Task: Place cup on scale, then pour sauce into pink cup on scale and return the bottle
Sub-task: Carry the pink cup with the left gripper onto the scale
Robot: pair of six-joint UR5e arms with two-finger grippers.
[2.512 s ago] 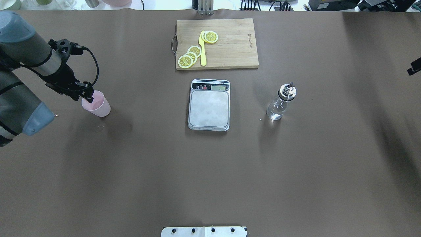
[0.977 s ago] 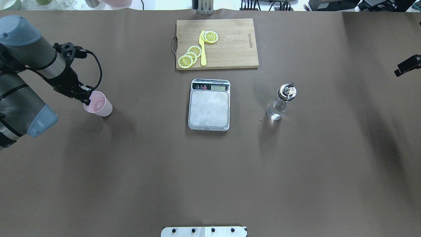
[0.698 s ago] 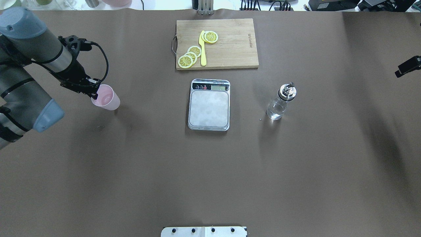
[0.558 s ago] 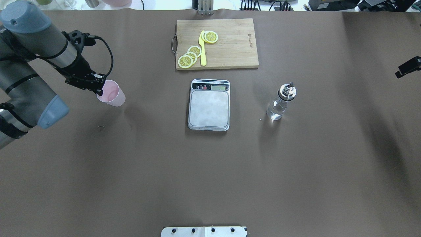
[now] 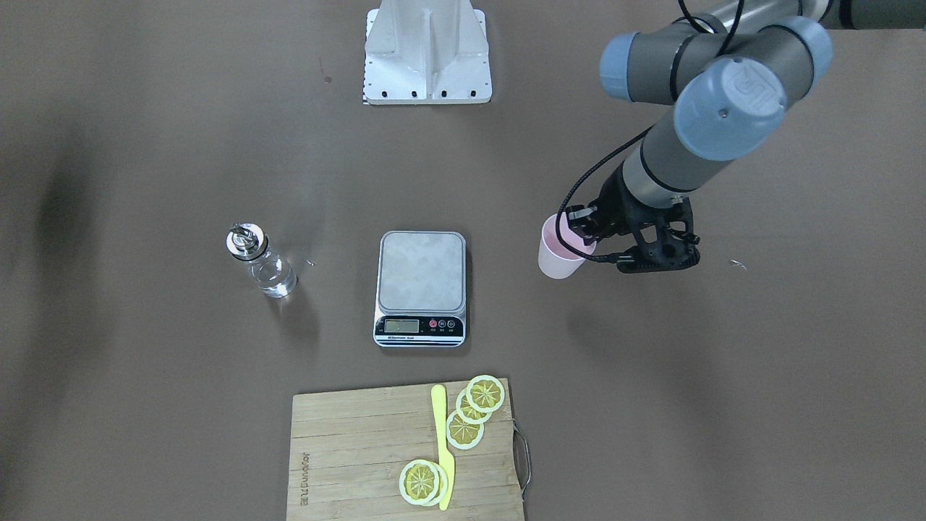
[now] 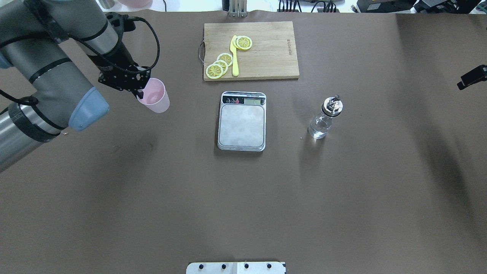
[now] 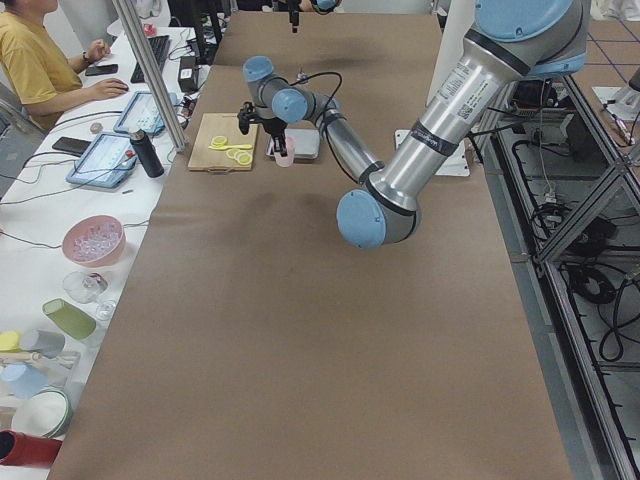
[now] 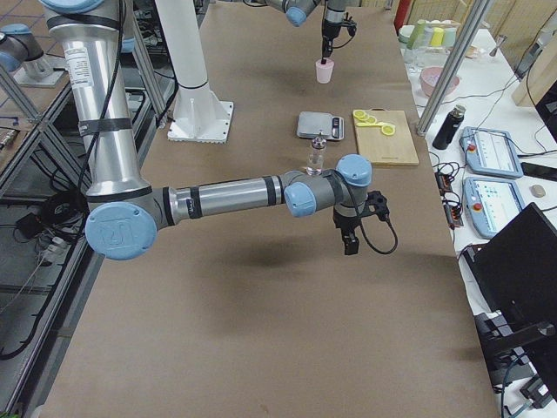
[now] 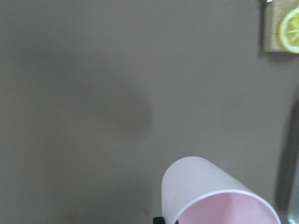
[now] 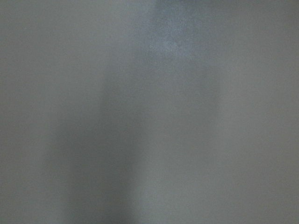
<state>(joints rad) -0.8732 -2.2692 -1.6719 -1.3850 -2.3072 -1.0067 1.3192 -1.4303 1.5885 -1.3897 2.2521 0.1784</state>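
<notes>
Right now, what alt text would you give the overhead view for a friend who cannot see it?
The robot's left fingers pinch a pale pink cup by its rim, left of an empty steel kitchen scale. A small glass bottle stands right of the scale; farther back, a wooden cutting board carries lemon slices and a yellow knife.

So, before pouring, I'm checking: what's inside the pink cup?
The cup looks empty: only bare pink inner wall shows. The left gripper, pinching the rim, hides a strip of the inside there.
</notes>
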